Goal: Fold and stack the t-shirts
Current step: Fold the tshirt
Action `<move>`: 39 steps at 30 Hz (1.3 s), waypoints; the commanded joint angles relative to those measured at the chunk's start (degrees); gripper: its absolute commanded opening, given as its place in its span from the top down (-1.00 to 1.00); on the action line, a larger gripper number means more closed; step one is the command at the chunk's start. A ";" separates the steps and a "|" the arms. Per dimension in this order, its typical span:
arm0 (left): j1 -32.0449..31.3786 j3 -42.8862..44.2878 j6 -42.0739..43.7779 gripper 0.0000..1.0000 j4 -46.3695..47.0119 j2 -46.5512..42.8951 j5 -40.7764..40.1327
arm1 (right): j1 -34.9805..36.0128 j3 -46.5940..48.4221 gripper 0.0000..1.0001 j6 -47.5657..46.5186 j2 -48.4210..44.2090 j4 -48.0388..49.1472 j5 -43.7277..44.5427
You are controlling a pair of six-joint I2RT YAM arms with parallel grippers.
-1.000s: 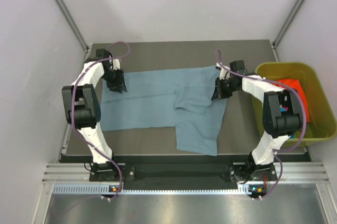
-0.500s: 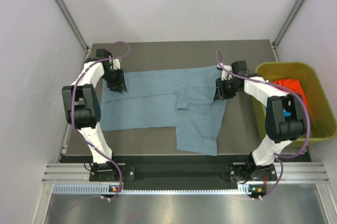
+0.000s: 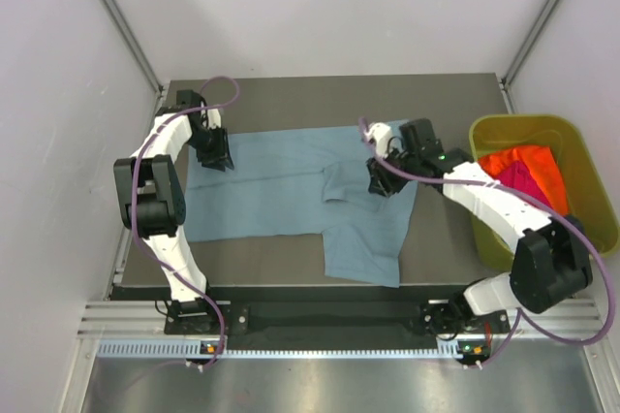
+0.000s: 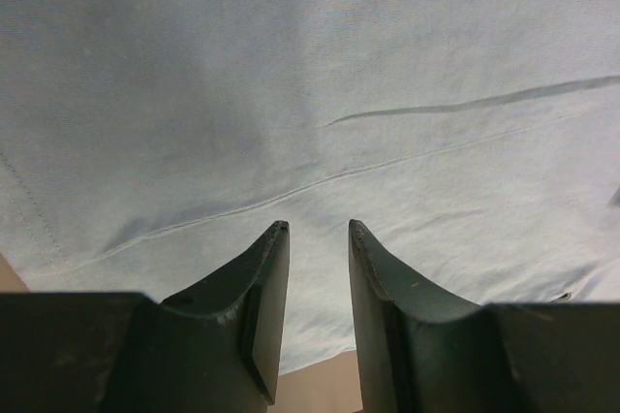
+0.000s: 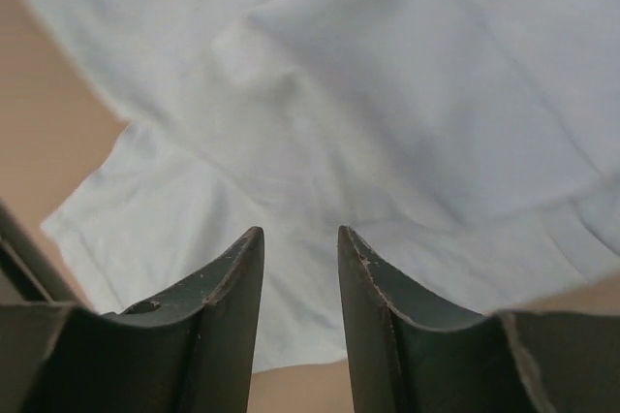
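Observation:
A large grey-blue t-shirt [image 3: 291, 190] lies partly folded on the dark table, one flap hanging toward the front edge. It fills the left wrist view [image 4: 291, 93] and the right wrist view [image 5: 368, 103]. My left gripper [image 3: 219, 161] is open and empty at the shirt's far left corner, jaws a little apart above the hem [image 4: 319, 229]. My right gripper [image 3: 376, 183] is open and empty over the folded sleeve area at the shirt's right side [image 5: 300, 234]. Orange [image 3: 518, 163] and magenta [image 3: 521, 180] t-shirts lie in the bin.
A yellow-green bin [image 3: 581, 156] stands at the table's right edge. Grey walls close in on the left and right. Bare dark table [image 3: 320, 98] shows behind the shirt and to its right.
My right arm has swung left, its gripper moving from the shirt's right edge inward over the cloth. More of the bin's orange and magenta shirts now shows. The left arm has not moved.

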 commanded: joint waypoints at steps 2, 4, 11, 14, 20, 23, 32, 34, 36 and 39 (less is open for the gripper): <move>0.10 0.30 -0.77 0.28 1.31 -2.10 1.07 | 6.10 -4.10 0.28 -8.75 1.03 -1.85 -0.99; 0.10 0.39 -0.77 0.28 1.22 -2.28 1.07 | 6.28 -4.28 0.31 -9.29 2.87 -1.94 -0.46; 0.10 -0.49 -0.77 0.28 1.40 -3.60 0.72 | 6.46 -0.87 0.32 -11.75 9.46 -1.77 4.11; 0.10 -0.75 -0.68 0.28 1.22 -3.69 0.46 | 6.46 0.89 0.34 -12.10 11.84 -1.85 4.55; 0.10 -0.58 -0.77 0.28 1.40 -3.42 0.28 | 6.55 2.39 0.35 -11.66 14.74 -0.89 5.60; 0.10 -0.49 -0.68 0.28 1.31 -3.07 0.19 | 6.46 2.66 0.36 -11.84 15.44 -1.06 5.87; 0.10 0.21 -0.86 0.28 1.40 -2.19 0.45 | 6.46 2.22 0.41 -12.19 16.24 -1.68 7.19; 0.10 0.30 -0.86 0.28 1.40 -2.02 0.46 | 6.55 2.22 0.45 -12.19 16.33 -1.50 7.45; 0.19 0.30 -0.86 0.28 1.40 -1.93 0.54 | 6.55 2.31 0.47 -12.19 16.68 -1.24 8.06; 0.10 0.21 -0.94 0.28 1.40 -2.02 0.46 | 6.55 2.31 0.48 -12.45 17.03 -1.33 8.42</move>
